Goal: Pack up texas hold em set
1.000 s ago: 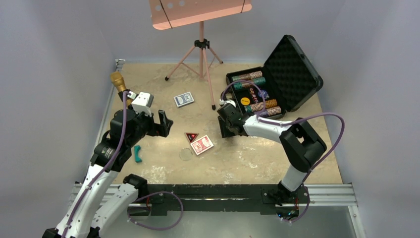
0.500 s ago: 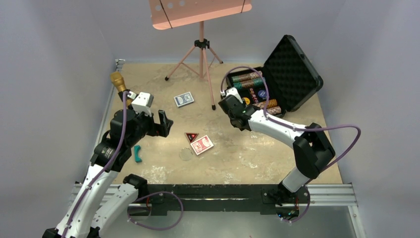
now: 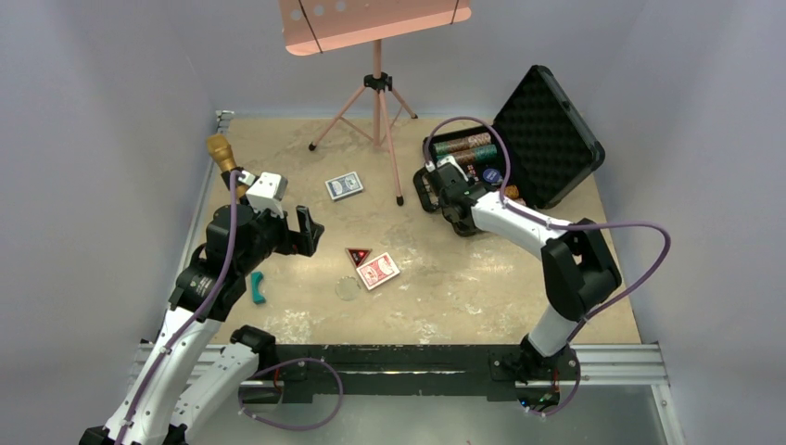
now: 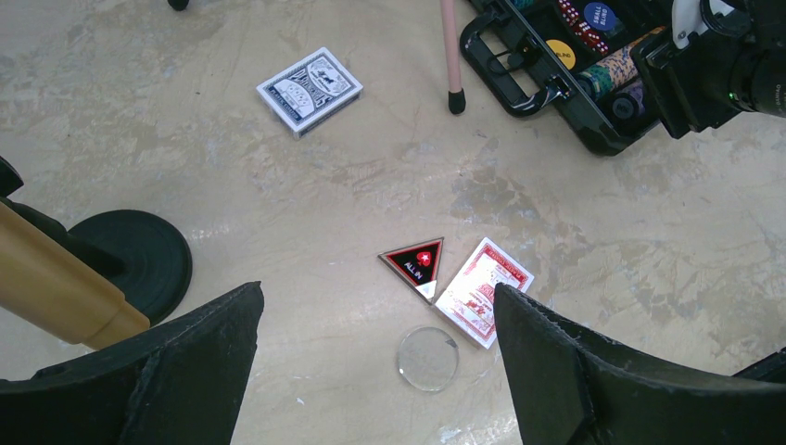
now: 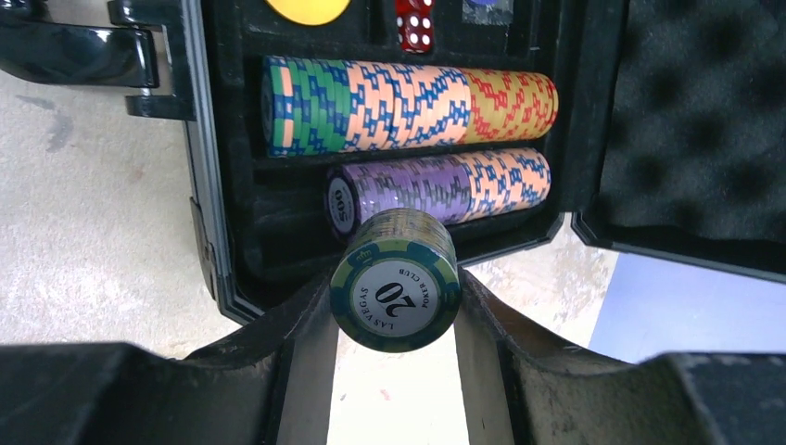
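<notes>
The black case (image 3: 549, 130) stands open at the back right, its foam lid up, with rows of striped chips (image 3: 468, 144) inside. My right gripper (image 3: 463, 220) is at the case's near end, shut on a short stack of green "20" chips (image 5: 397, 283). In the right wrist view it hovers over the case's near wall (image 5: 215, 222), beside the purple row (image 5: 436, 185). My left gripper (image 3: 306, 232) is open and empty above the table. The red deck (image 3: 377, 271), the triangular button (image 3: 358, 256) and the blue deck (image 3: 344, 186) lie on the table.
A clear round disc (image 4: 427, 358) lies beside the red deck (image 4: 484, 290). A gold microphone (image 3: 222, 153) on a black base stands at the left. A teal piece (image 3: 257, 287) lies near my left arm. A pink music stand (image 3: 377, 88) on tripod legs is behind.
My right gripper has carried the green chip stack from the table in front of the case up to the case's near end. My left arm has not moved.
</notes>
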Motion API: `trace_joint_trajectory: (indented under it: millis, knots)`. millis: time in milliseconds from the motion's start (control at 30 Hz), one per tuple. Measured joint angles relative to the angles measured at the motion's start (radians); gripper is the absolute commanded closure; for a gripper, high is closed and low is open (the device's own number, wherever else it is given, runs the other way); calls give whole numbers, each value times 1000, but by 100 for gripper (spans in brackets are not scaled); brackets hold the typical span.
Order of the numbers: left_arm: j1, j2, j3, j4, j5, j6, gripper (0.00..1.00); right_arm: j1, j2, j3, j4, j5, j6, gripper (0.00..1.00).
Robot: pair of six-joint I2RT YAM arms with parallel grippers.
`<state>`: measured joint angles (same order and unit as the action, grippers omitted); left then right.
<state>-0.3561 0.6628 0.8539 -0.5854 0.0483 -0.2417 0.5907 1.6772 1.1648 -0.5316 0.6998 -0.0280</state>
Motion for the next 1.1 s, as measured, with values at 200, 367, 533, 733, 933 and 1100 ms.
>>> trace_joint_trajectory:
  millis: [200,367,533,733,933,1100]
  knots:
    - [0,0,0,0,0,0,2,0,47,19,4,-26,-50,92]
    - [0,0,0,0,0,0,2,-4,86,32,-9,-51,-63,41]
    - [0,0,0,0,0,0,2,-19,76,33,-18,-117,-62,28]
    - [0,0,0,0,0,0,2,-68,-32,33,-16,-267,-40,27]
    - [0,0,0,0,0,0,2,-158,-160,-8,35,-435,92,30]
    - [0,0,0,0,1,0,2,-225,-181,-79,96,-555,219,32]
